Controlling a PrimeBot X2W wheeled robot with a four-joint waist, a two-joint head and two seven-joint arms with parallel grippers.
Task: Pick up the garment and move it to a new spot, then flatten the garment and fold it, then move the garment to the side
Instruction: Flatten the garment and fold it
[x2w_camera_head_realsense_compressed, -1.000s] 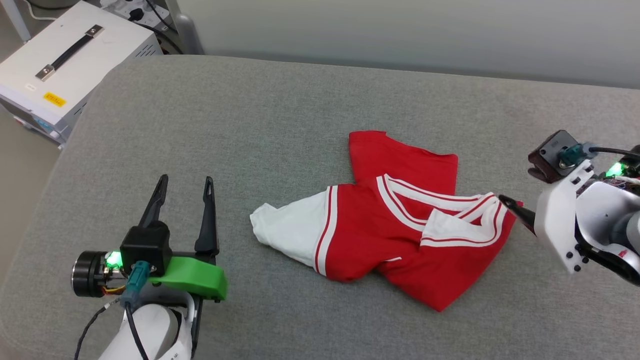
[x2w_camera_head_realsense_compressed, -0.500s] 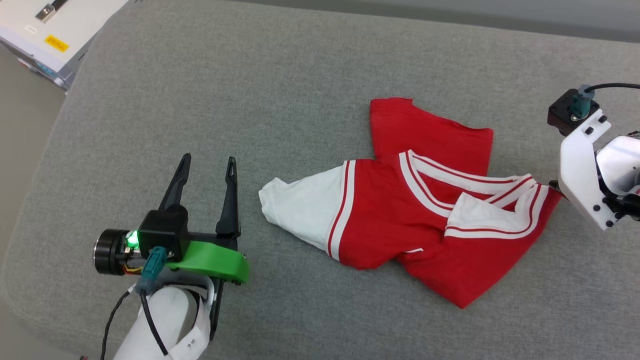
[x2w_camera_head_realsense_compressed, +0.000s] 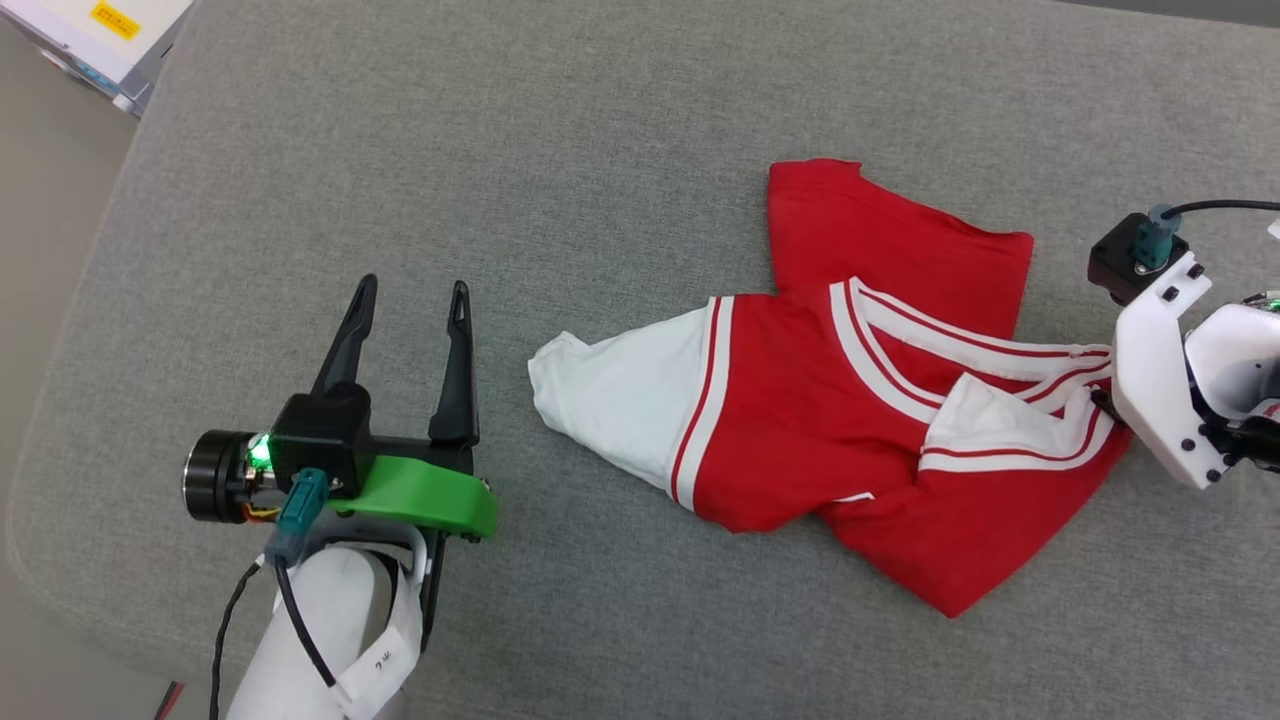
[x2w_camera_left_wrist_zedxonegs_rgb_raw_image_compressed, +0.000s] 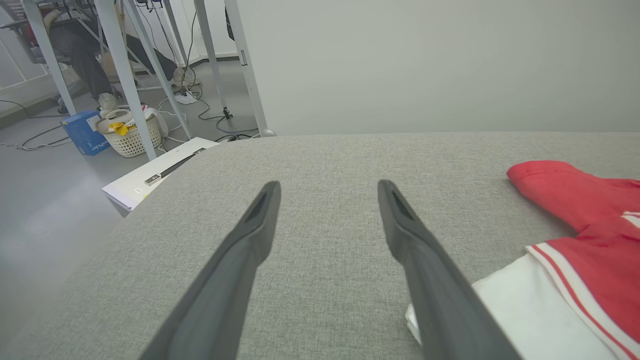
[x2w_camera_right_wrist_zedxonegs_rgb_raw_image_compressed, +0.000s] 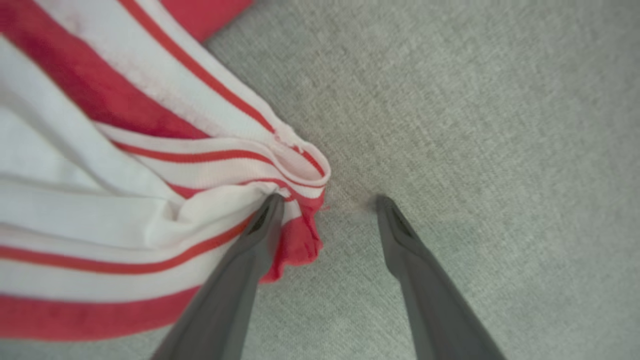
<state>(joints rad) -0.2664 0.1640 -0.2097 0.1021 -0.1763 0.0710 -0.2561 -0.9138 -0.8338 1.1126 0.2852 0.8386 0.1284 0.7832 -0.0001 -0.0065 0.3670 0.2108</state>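
Red shirt (x2w_camera_head_realsense_compressed: 790, 430), white sleeve (x2w_camera_head_realsense_compressed: 620, 400), red-and-white striped trim (x2w_camera_head_realsense_compressed: 880, 345) (thin red lines on white). Grey woven cushion (x2w_camera_head_realsense_compressed: 500, 150). Black fingers (x2w_camera_head_realsense_compressed: 455, 370) on left gripper (x2w_camera_head_realsense_compressed: 412, 290), green bracket (x2w_camera_head_realsense_compressed: 420, 502). White box (x2w_camera_head_realsense_compressed: 50, 22), yellow label (x2w_camera_head_realsense_compressed: 115, 15).

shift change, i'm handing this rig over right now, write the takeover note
Left gripper: jaws open, empty, over the grey pad, left of the garment.
Right gripper: jaws open, straddling the garment's striped edge, one finger against the cloth, nothing pinched yet.
Garment: crumpled on the pad, not lifted.
Done: nothing.
Left: grasp, move, flatten, fold, set aside.
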